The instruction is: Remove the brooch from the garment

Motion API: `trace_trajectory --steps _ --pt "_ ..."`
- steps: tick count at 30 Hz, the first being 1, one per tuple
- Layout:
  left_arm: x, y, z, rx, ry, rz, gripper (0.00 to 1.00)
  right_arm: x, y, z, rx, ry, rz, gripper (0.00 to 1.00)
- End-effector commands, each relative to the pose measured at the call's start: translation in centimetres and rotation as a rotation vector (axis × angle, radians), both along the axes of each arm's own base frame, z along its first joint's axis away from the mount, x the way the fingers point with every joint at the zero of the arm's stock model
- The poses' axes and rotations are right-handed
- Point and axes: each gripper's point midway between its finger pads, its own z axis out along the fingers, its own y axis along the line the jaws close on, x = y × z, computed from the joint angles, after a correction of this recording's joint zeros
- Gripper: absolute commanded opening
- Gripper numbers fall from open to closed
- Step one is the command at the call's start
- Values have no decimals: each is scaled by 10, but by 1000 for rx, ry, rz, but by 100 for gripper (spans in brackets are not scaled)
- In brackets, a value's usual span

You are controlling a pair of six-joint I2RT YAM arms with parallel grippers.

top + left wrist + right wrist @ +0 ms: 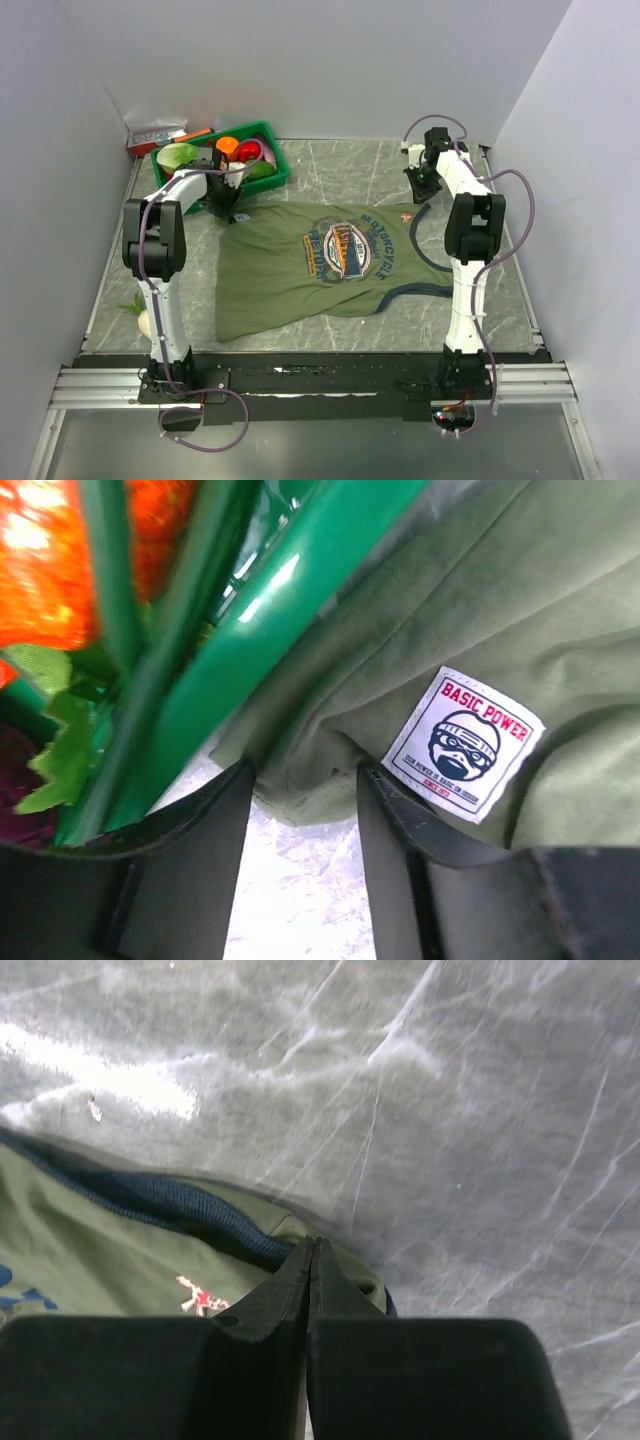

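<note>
The olive-green garment [300,270] lies flat on the table, its oval graphic [347,250] facing up. The brooch [197,1298], a tiny pinkish-red star shape, is pinned near the navy trim [170,1205] at a shoulder strap. My right gripper [313,1247] is shut, its tips over the strap's edge just right of the brooch; it sits at the garment's far right corner in the top view [421,188]. My left gripper [303,780] is open astride the garment's hem corner, beside the white label [463,743]; the top view shows it at the far left corner [228,208].
A green basket [275,160] holding toy vegetables stands at the back left, close against my left gripper; its rim shows in the left wrist view [250,630]. A small box [155,138] lies behind it. A white-and-green item [143,318] lies at the table's left edge.
</note>
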Motion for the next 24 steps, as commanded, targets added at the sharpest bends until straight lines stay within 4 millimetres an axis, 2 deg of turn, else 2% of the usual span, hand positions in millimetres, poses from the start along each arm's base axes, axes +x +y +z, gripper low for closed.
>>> trace_trajectory --steps 1,3,5,8,10,11,12,13,14,15,16,17,18,20,21,22,23,24 --pt "9 14 -15 67 -6 29 53 -4 0 43 5 -59 -10 0" --pt "4 18 -28 93 25 25 44 -4 0 42 2 -59 -9 0" --pt "-2 17 -30 89 44 8 31 -4 -1 45 -3 -61 -10 0" --pt "0 6 3 28 2 -4 17 -2 -8 62 -9 -101 -20 0" --pt "7 -9 48 -50 -69 -49 12 2 -18 85 6 -156 -45 0" --pt "3 -13 62 -66 -70 -65 4 5 -22 95 13 -180 -56 0" --pt "4 -14 86 -75 -111 -74 1 5 -27 113 21 -217 -71 0" --pt "10 -17 111 -83 -160 -93 1 6 -35 126 32 -247 -85 0" --pt "11 -17 126 -79 -184 -107 1 7 -40 138 34 -284 -92 0" --pt "2 -18 145 -83 -190 -130 1 5 -43 165 34 -347 -98 0" --pt "4 -22 167 -91 -236 -180 1 0 -46 167 38 -356 -101 0" --pt "-1 -24 179 -99 -254 -205 1 2 -53 178 35 -405 -110 0" --pt "-9 -26 196 -103 -282 -231 1 -5 -53 196 30 -448 -99 0" --pt "-18 -28 198 -104 -292 -265 1 -19 -50 179 39 -401 -85 0" --pt "-27 -28 192 -105 -279 -261 1 -25 -48 164 51 -349 -89 5" --pt "-28 -28 188 -111 -281 -253 1 -29 -46 150 65 -302 -101 30" --pt "-32 -29 182 -118 -266 -254 1 -31 -42 138 88 -262 -115 38" --pt "-37 -29 174 -125 -239 -254 1 -32 -40 117 115 -201 -150 43"
